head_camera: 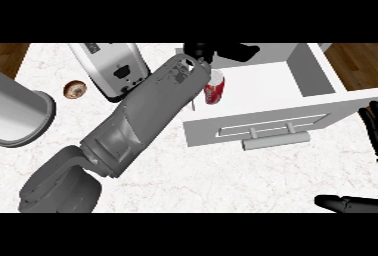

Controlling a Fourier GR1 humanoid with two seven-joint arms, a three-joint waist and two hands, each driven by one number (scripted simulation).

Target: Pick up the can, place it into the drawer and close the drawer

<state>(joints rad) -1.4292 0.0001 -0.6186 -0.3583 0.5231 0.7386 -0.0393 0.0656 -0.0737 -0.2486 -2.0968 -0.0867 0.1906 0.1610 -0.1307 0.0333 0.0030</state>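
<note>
The red can (214, 89) with a white top stands slightly tilted inside the open white drawer (266, 95), at its left side. My left forearm runs from the lower left up to the drawer. Its black left hand (235, 50) lies just beyond the can over the drawer's back, fingers stretched out and not curled round the can. The drawer's front panel with its bar handle (275, 140) faces me. My right hand (368, 119) rests open at the right edge, its thumb showing low at the right.
A white and grey appliance (112, 68) stands at the back left of the marble counter. A small brown pastry (74, 89) lies beside it. A grey round container (21, 116) sits at the left edge. Wooden floor shows at both upper corners.
</note>
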